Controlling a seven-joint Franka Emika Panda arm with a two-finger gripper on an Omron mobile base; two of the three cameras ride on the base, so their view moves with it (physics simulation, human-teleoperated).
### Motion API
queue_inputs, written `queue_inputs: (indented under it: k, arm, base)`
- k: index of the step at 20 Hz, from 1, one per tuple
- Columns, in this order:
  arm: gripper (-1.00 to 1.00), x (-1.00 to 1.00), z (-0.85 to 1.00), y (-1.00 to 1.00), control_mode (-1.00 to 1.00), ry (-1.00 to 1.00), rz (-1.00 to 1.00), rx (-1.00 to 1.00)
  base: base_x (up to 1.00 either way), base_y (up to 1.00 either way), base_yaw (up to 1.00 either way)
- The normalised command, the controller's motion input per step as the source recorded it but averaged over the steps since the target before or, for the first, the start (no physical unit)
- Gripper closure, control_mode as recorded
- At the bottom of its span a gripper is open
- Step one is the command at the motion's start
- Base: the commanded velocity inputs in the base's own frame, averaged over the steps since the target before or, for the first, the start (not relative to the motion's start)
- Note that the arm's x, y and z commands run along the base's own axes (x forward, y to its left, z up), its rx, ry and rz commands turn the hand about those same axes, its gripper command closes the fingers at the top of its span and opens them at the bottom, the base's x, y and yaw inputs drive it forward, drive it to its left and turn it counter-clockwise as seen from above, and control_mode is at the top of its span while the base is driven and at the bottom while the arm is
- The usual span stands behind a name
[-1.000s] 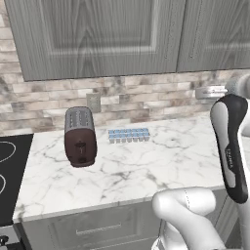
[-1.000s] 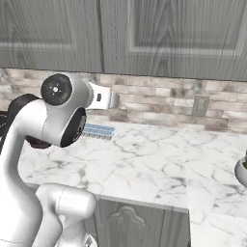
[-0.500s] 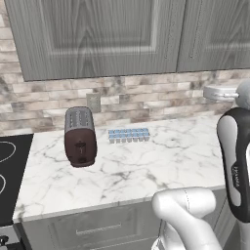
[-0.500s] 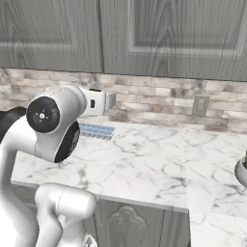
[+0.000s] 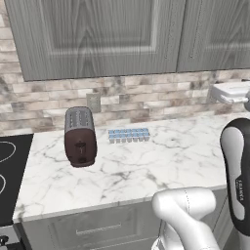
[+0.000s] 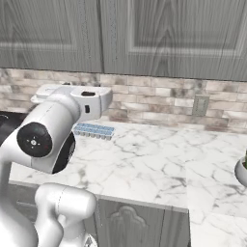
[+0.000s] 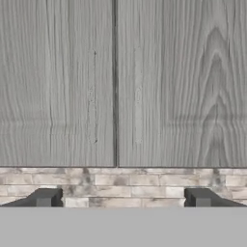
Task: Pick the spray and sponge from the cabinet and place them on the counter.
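Note:
The cabinet [image 7: 58,87] fills the top of the hand view, its two grey wood-grain doors shut and meeting at a seam just left of centre. It also hangs over the counter [image 5: 161,161] in both base views [image 5: 97,34] [image 6: 169,34]. The spray and the sponge are hidden. My gripper [image 7: 123,198] is open, nothing between its dark fingertips [image 7: 46,198], and faces the doors' lower edge and the brick backsplash. The white hand shows at the right edge of the left base view [image 5: 229,92], level with the backsplash.
On the white marble counter [image 6: 159,164] stand a dark red toaster [image 5: 79,136] and a pale blue ice-cube tray [image 5: 128,135] near the wall. A black stovetop [image 5: 10,171] lies at the left. A pot [image 6: 242,171] sits at the right edge.
The arm's elbow has swung lower and outward. The hand stays at about the same height below the cabinet doors, and the gripper stays open.

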Motion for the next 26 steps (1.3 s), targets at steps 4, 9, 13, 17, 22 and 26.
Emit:
queue_inputs:
  k: [4, 9, 13, 17, 22, 26]
  arm:
    - [-1.00, -0.05, 0.17, 0.00, -1.00, -0.14, 0.00, -0.05]
    - [-1.00, 0.00, 0.14, 0.00, -1.00, -0.09, -0.01, -0.02]
    - [-1.00, 0.00, 0.18, 0.00, -1.00, -0.07, 0.00, 0.00]
    - [-1.00, 0.01, 0.15, 0.00, -1.00, -0.05, 0.00, 0.00]
    - [-1.00, 0.10, 0.08, 0.00, -1.00, -0.01, 0.00, 0.00]
    - [-1.00, 0.18, 0.02, 0.00, -1.00, 0.00, 0.00, 0.02]
  base:
    - [0.00, 0.00, 0.00]
    - [0.00, 0.00, 0.00]
    - [0.00, 0.00, 0.00]
    - [0.00, 0.00, 0.00]
    - [0.00, 0.00, 0.00]
    - [0.00, 0.00, 0.00]
